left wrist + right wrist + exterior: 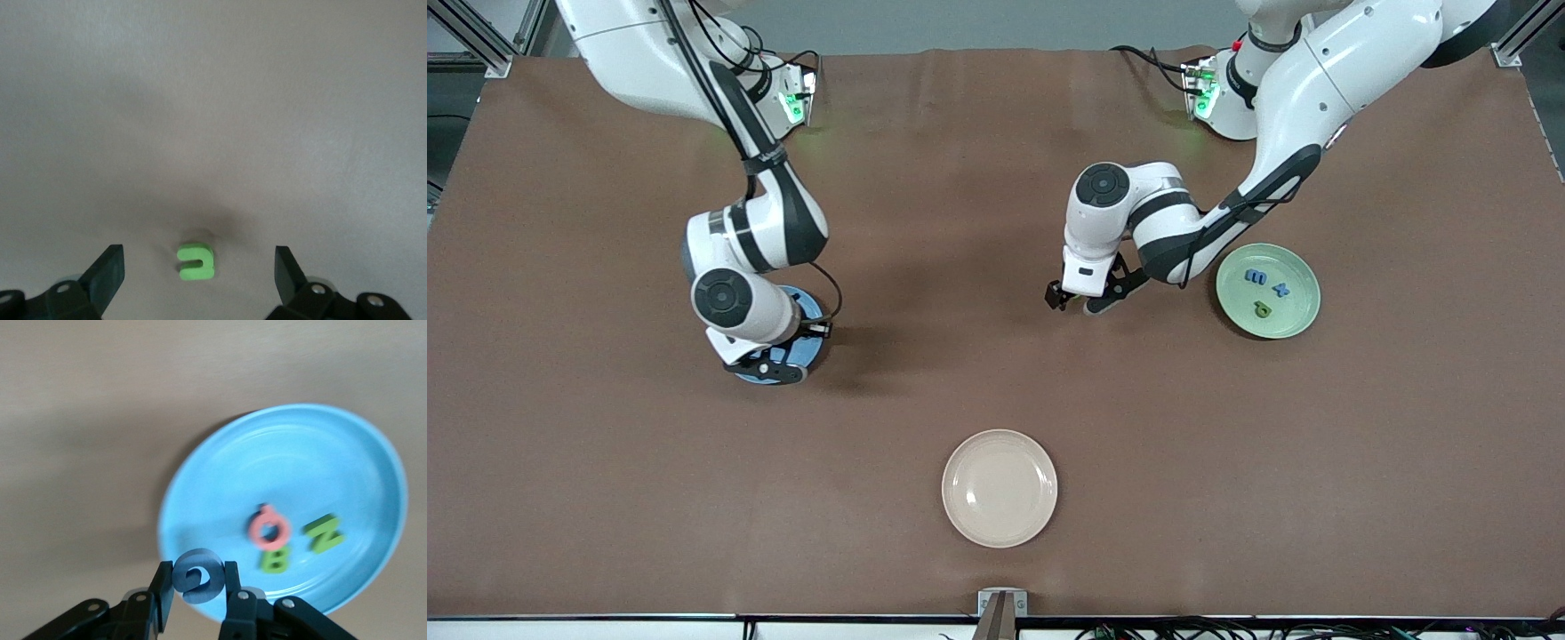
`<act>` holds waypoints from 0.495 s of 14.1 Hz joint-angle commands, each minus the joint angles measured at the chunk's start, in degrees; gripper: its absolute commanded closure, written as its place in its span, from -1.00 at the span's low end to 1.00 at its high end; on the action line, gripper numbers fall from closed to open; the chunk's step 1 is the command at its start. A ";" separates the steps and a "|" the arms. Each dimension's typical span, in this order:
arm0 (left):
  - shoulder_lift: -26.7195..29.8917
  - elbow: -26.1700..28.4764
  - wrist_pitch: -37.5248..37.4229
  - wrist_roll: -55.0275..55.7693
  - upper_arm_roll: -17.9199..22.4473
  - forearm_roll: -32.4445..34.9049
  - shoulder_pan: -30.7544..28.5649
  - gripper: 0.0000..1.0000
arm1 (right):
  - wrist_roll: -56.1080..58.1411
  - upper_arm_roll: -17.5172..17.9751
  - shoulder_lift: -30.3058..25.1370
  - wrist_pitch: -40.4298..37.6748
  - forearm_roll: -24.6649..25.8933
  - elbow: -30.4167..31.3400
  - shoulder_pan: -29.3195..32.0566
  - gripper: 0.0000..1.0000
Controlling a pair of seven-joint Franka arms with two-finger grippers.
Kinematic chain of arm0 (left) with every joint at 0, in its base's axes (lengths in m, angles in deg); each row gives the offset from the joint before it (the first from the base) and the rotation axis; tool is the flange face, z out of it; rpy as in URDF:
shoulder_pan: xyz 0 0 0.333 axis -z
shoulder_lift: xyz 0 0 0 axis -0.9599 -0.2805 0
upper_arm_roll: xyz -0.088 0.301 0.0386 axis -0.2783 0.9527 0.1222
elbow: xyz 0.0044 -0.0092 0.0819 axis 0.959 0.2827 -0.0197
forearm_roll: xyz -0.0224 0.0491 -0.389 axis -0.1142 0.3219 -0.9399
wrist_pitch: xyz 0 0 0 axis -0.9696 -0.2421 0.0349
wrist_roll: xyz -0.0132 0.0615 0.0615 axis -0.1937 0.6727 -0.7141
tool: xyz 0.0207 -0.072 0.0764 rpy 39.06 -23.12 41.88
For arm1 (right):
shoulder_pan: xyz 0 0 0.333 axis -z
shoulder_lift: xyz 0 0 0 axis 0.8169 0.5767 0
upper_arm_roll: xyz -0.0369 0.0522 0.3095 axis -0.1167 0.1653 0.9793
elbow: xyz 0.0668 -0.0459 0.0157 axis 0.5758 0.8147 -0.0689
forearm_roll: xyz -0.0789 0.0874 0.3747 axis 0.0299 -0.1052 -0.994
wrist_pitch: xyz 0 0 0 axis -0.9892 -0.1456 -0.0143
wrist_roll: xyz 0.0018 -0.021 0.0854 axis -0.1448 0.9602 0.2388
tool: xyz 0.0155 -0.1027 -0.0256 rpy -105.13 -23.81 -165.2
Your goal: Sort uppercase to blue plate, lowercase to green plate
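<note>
Brown table: right hand [197,587] pinches the blue G [197,576] over the blue plate [373,460]; left hand [199,267] (fingers spread wide) straddles the green u [196,261].

A cream plate [1000,488] sat on the brown table cover [996,391], close to the front camera's edge, nothing on it.

My front view looks steeply down from high across the table [996,391], facing the bases. Both wrist cameras peer close past their fingers; right wrist and front share the blue plate [347,453].
</note>
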 commanded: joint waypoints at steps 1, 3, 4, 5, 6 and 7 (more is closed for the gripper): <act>-1.77 -0.96 1.86 0.56 0.67 -0.66 1.10 -0.95 | 3.16 1.04 -1.43 0.81 2.36 2.77 3.22 0.96; -2.13 -0.96 2.13 0.56 1.46 -0.66 2.06 -0.83 | 5.36 1.04 -0.99 0.98 2.54 3.04 5.06 0.86; -2.13 -1.05 2.48 0.56 2.59 -0.57 2.93 -0.77 | 6.94 1.04 -0.99 1.07 2.54 3.12 6.20 0.72; -2.13 -1.05 3.26 0.56 3.56 -0.57 3.81 -0.72 | 9.13 1.04 -0.99 1.59 2.54 3.39 7.43 0.39; -2.13 -1.31 4.40 0.56 4.44 -0.49 4.52 -0.66 | 11.94 1.04 -0.99 2.03 2.54 3.74 8.49 0.12; -2.22 -1.48 4.94 0.56 5.41 -0.49 5.31 -0.62 | 13.53 1.04 -0.99 2.65 2.54 3.91 9.37 -0.63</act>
